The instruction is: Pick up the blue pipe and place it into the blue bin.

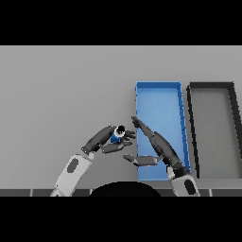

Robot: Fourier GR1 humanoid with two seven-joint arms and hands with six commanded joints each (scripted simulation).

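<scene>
Worktop: a broad, flat grey surface that carries everything in the head view.
Dark bin: a long black-walled rectangular tray with a grey floor, at the far right, just beside the blue one and nothing seen inside it.
Blue bin: a long, shallow, bright blue rectangular tray with low walls, lying lengthwise away from the robot; its near end is partly covered by the right arm.
Right hand: dark, reaching in from the lower right over the blue bin's left edge, fingers straight and spread, thumb out to the side, holding nothing.
Left hand: dark, coming in from the lower left, fingers and thumb curled round the pipe.
Blue pipe: a short, stubby blue tube with a dark end showing, clasped in the left hand just left of the blue bin's left side, about halfway along it, not yet over the tray.
Handling: it looks rigid and light, probably smooth enough to slip or roll; a hold across its middle seems safest.
Risk: released short of the wall, it could land outside on the worktop.
</scene>
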